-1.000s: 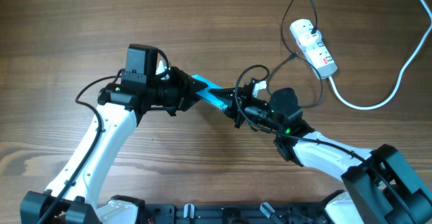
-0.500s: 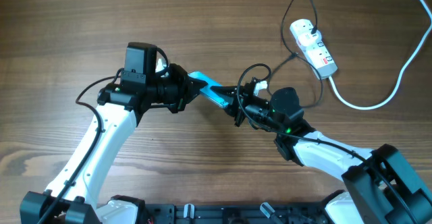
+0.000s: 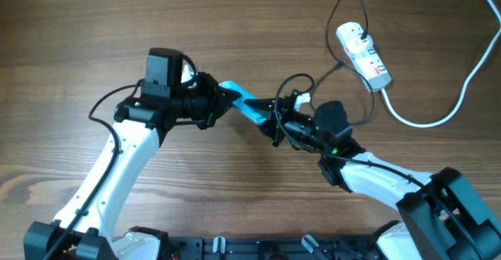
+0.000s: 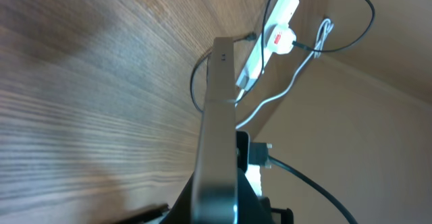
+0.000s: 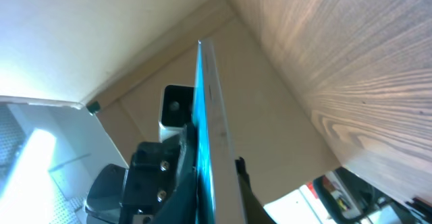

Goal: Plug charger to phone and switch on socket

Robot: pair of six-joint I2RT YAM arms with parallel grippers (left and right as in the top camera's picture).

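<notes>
The phone (image 3: 244,103), with its cyan screen, is held in the air between both grippers. My left gripper (image 3: 223,95) is shut on its upper-left end. In the left wrist view the phone (image 4: 219,109) shows edge-on. My right gripper (image 3: 274,123) is opening around its lower-right end, and the phone (image 5: 204,123) sits between those fingers. The socket (image 3: 362,54) lies at the back right with the charger's white plug block (image 3: 350,34) in it; it also shows in the left wrist view (image 4: 270,21). The charger's black cable (image 3: 333,21) loops towards the right gripper. Its tip is hidden.
The socket's thick white cord (image 3: 462,88) curves off to the right edge of the wooden table (image 3: 78,41). A black cable (image 3: 368,107) arcs beside the right wrist. Both arm bases stand along the front edge.
The phone and my left gripper have shifted slightly up and to the left. The right gripper has hardly moved.
</notes>
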